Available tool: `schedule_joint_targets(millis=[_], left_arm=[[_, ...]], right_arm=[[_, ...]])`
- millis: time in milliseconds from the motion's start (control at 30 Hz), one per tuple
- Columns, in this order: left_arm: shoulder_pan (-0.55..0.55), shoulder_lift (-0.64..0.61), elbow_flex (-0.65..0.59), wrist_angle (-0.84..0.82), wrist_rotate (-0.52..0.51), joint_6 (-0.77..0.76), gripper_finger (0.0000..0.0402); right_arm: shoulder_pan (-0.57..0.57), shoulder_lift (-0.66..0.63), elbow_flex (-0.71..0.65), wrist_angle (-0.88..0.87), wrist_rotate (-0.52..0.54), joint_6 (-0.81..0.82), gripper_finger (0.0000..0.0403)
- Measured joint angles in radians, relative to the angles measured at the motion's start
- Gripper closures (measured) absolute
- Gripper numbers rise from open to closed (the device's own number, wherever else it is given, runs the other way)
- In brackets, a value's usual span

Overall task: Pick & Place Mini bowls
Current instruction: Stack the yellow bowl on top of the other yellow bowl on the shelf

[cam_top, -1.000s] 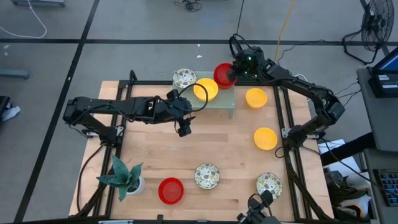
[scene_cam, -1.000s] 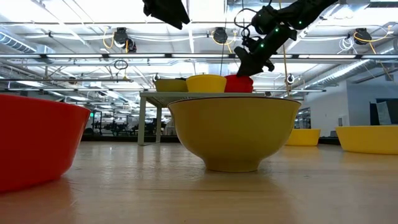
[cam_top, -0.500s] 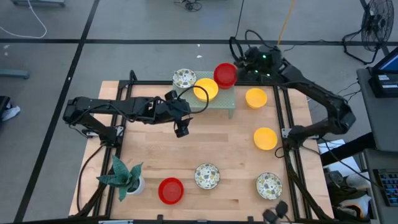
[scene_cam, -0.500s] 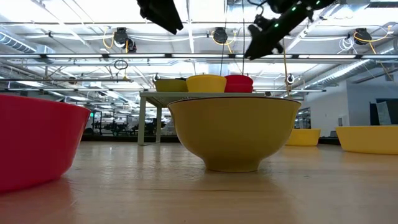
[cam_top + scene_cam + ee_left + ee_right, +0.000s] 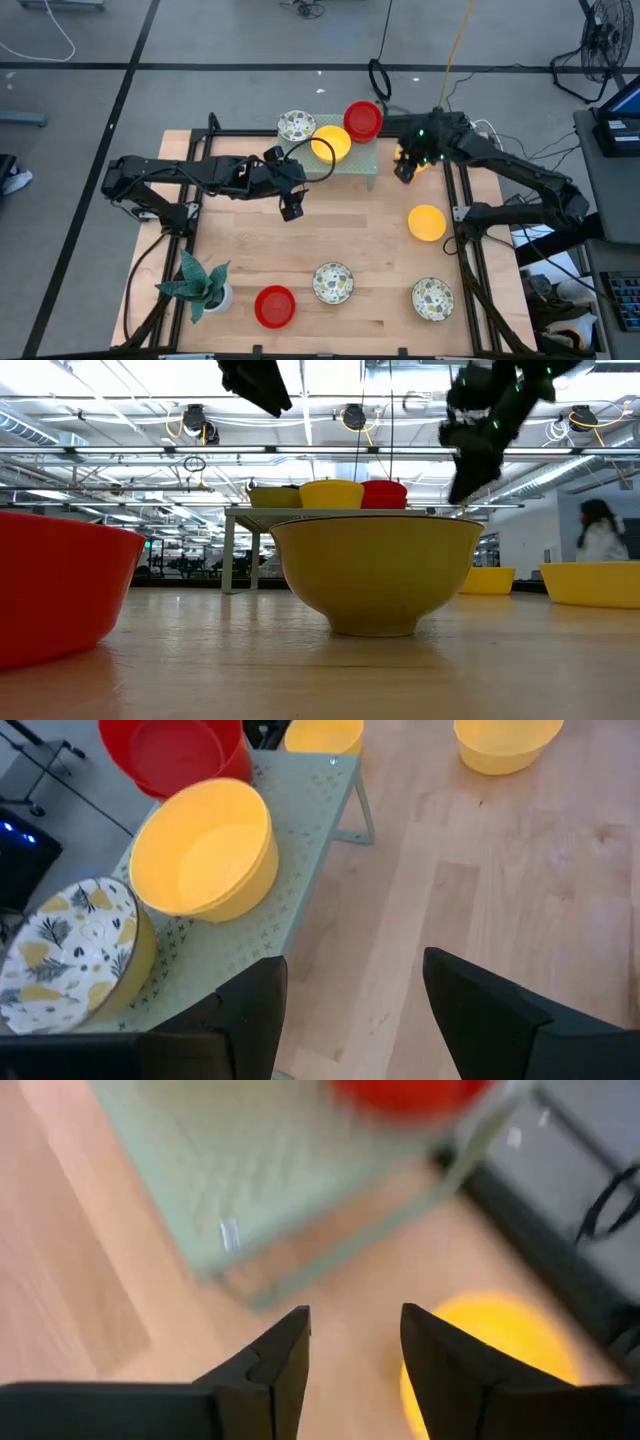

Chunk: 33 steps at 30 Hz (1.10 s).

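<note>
Hovering over a yellow bowl (image 5: 411, 157) just beside the pale green rack (image 5: 352, 160), the right gripper (image 5: 403, 171) has its fingers (image 5: 270, 1362) apart and holds nothing. The left gripper (image 5: 291, 211) hangs above bare wood (image 5: 350, 220) near the rack's other end, fingers (image 5: 250, 1010) spread wide, also empty. Eight mini bowls show from above: three yellow, two red, three white with speckled leaf-and-fruit patterns. On the rack stand a patterned bowl (image 5: 296, 126), a yellow one (image 5: 331, 144) and a red one (image 5: 362, 120). Another yellow bowl (image 5: 426, 222) sits near the right edge. Along the near side lie a red bowl (image 5: 274, 306) and two patterned bowls (image 5: 332, 283) (image 5: 432, 298), with a potted plant (image 5: 200, 284) at the corner.
</note>
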<state>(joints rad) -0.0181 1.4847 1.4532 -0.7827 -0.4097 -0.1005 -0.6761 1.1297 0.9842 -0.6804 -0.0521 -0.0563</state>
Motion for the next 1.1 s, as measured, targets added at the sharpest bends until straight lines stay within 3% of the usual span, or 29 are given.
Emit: schedule_joint_targets(millis=[200,300,433,700,1100], left_arm=[[0.0,0.0,0.0,-0.03,0.001,-0.016,0.0163],[0.0,0.0,0.0,-0.03,0.001,-0.017,0.0163],[0.0,0.0,0.0,-0.029,0.001,-0.019,0.0163],[0.0,0.0,0.0,-0.029,0.0,-0.045,0.0163],[0.0,0.0,0.0,-0.029,0.0,-0.052,0.0163]], right_arm=[[-0.009,-0.006,-0.213,0.092,0.012,0.051,0.0242],[-0.01,-0.005,-0.268,0.131,0.091,0.063,0.0234],[-0.01,-0.006,-0.273,0.145,0.21,0.08,0.0225],[-0.01,0.016,-0.273,0.151,0.209,0.195,0.0225],[-0.018,0.151,-0.274,0.307,0.23,0.16,0.0227]])
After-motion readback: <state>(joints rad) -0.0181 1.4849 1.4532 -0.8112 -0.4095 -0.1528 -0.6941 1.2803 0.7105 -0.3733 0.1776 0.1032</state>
